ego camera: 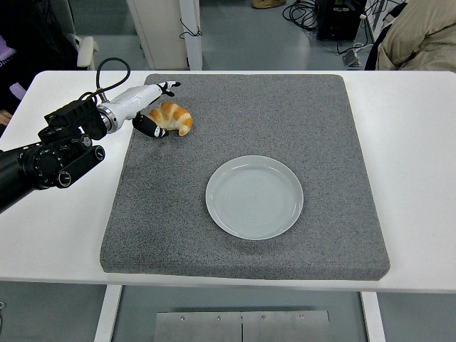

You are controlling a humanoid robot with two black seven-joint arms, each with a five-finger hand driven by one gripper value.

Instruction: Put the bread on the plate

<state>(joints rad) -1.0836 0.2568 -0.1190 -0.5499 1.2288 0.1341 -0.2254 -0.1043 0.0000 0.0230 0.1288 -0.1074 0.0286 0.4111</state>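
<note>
A golden croissant (173,117) lies on the grey mat (242,235) near its far left corner. An empty pale blue plate (254,197) sits at the mat's middle, apart from the croissant. My left hand (155,108) reaches in from the left edge and sits at the croissant's left side. Its fingers are spread, one above the bread and the thumb low beside it. It holds nothing. The right arm does not show.
The mat covers most of the white table (420,171). A person in beige sits at the top right corner (420,32). A dark sleeve (11,53) shows at the top left. Cables lie on the floor behind the table.
</note>
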